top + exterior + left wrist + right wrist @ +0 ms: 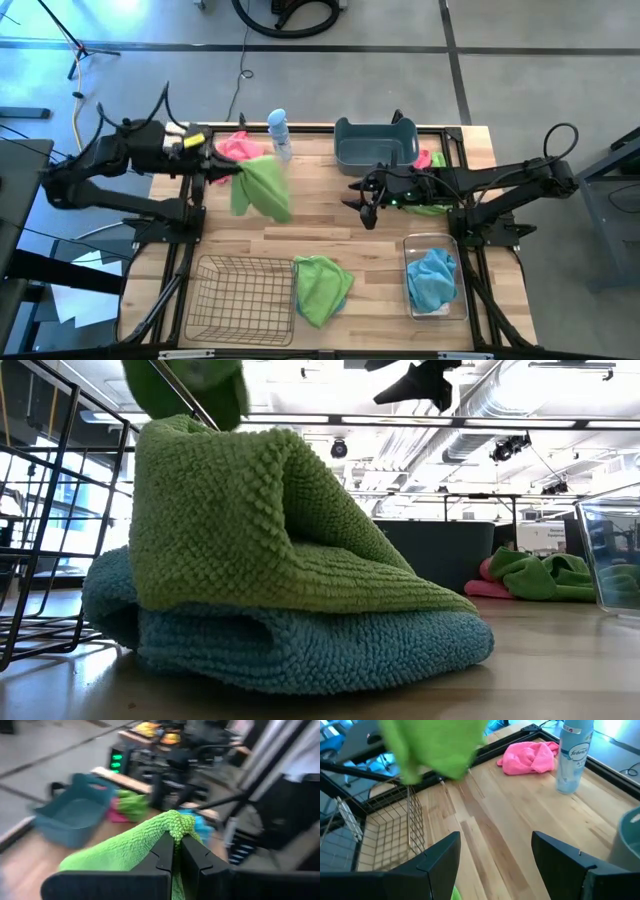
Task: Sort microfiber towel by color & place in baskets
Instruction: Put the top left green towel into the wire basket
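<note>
We see the left gripper [212, 160] pinched tight on a green towel [262, 187] hanging just beside the spray bottle [279, 135] — a swing could topple it. The right gripper [365, 205] waits past the bottle, fingers spread, empty — clear.

Bare wood runs through the middle of the table [310, 220], a clear lane between the two arms. The left gripper [222, 163] carries a hanging green towel [262, 187] that drapes into that lane's left side. At the far edge a spray bottle [279, 135] stands just beside a pink towel [238, 146], with the blue-grey tub [376, 142] to their right. The right gripper [364, 196], fingers spread, hangs over centre-right. Along the near edge sit the wire basket [240, 297], a green-on-blue towel pile [322, 287] touching its right side, and the clear bin [436, 278]; between pile and bin, open board.
</note>
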{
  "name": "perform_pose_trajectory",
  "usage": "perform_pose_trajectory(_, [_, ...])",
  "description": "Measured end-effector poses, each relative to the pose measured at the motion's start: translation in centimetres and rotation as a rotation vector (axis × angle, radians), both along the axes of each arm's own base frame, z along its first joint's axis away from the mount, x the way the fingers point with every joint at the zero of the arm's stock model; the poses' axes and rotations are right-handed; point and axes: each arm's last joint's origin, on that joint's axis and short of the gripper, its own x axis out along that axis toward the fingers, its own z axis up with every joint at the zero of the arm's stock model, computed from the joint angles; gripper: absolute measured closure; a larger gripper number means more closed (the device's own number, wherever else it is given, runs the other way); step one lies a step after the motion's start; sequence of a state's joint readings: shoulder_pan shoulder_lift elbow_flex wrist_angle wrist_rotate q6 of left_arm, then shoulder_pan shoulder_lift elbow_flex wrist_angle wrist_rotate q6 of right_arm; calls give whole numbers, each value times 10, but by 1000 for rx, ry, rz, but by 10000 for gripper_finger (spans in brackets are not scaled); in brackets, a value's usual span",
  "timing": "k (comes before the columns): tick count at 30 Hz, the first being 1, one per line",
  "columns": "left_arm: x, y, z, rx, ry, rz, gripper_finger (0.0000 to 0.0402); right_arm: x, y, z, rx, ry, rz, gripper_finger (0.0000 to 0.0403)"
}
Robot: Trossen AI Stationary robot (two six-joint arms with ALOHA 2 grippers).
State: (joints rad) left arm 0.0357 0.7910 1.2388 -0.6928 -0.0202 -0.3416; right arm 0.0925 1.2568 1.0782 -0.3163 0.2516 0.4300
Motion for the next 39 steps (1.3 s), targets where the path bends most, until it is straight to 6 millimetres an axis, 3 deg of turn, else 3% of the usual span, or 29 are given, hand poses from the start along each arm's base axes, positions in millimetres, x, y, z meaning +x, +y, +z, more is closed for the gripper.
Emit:
perform_pose_trajectory(9, [19,-49,4,-178,-42,-229,401,-25,0,11,-25,35,22,162])
perform_pose_trajectory(19, [24,-101,-3,-469,77,-416,401,-31,8,10,-68,79,80,162])
perform_pose_trajectory(32, [34,-160,-39,-476,375,-491,401,-32,6,10,-49,71,-10,162])
perform_pose_trajectory(39, [35,-163,-70,-318,596,-343,401,-32,5,10,-45,62,-66,162])
